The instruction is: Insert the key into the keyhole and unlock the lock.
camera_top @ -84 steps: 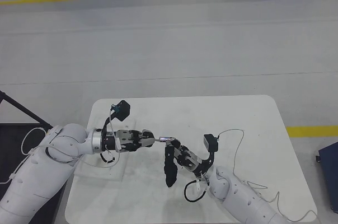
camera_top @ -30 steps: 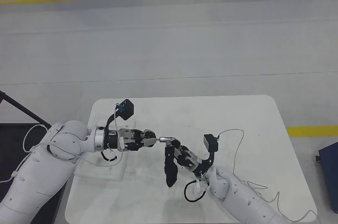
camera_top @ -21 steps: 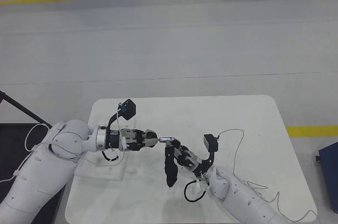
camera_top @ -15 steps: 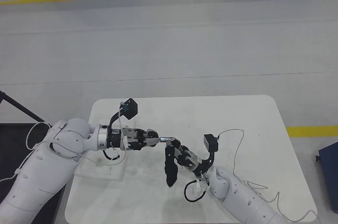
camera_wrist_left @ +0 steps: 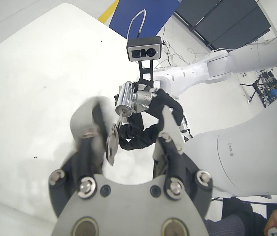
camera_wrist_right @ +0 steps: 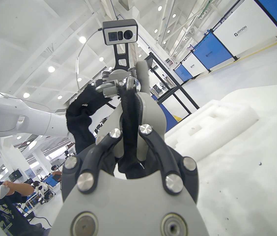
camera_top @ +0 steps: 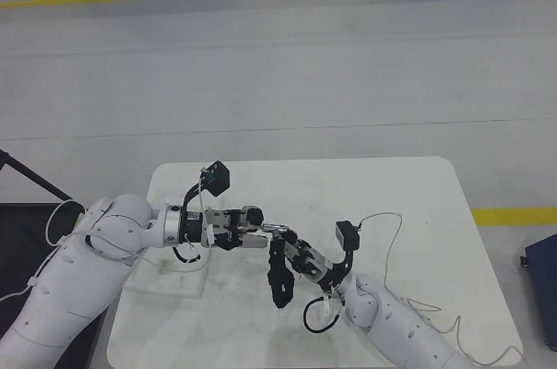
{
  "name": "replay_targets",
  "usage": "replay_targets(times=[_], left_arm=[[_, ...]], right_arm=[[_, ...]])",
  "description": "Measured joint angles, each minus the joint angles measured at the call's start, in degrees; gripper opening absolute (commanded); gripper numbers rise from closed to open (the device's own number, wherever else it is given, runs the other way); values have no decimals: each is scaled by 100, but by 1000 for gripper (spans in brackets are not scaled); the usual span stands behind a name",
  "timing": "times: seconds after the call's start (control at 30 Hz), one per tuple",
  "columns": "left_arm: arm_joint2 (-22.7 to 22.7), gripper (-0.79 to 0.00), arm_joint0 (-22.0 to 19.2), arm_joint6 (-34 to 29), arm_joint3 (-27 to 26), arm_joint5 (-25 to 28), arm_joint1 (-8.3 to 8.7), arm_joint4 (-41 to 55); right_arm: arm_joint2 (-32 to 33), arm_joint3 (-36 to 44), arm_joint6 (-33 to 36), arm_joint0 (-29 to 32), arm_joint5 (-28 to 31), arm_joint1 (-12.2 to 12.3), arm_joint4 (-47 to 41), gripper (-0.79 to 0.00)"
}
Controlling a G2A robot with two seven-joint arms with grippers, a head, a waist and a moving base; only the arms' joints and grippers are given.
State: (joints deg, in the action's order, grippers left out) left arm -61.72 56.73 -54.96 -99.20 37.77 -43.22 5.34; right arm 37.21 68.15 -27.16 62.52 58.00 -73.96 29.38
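Key [camera_wrist_left: 114, 137] in lock [camera_wrist_left: 126, 98] keyhole [camera_wrist_left: 123, 110]
Left gripper [camera_wrist_left: 131, 108] spread open around key; right gripper [camera_wrist_right: 130, 94] clamps lock's black sleeved cable [camera_wrist_left: 138, 135].

Shiny silver lock [camera_wrist_left: 125, 101] — key [camera_wrist_left: 112, 145] seemingly silver too — black sleeved cable, white table [camera_wrist_left: 30, 74]

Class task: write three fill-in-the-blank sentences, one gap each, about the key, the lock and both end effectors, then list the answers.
The tip of the key sits in the ___ of the silver lock.
The right end effector is shut on the lock's cable, whose colour is ___.
The left end effector has its fingers ___, with the key between them.
Missing words: keyhole; black; open.
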Motion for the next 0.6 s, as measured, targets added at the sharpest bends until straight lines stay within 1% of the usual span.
replay_targets(times=[0.23, 0.33, 0.53, 0.6], left_arm=[[-93, 0, 97, 43, 25, 65, 3, 91], [-162, 0, 154, 124, 47, 177, 6, 155], [-342, 0, 387, 167, 181, 847, 43, 146], [-403, 0, 487, 148, 237, 927, 63, 177]], right_arm=[[0, 0, 0, 0, 0, 0, 0, -785], [0, 0, 0, 0, 0, 0, 0, -785], [0, 0, 0, 0, 0, 0, 0, -785], [0, 0, 0, 0, 0, 0, 0, -785]])
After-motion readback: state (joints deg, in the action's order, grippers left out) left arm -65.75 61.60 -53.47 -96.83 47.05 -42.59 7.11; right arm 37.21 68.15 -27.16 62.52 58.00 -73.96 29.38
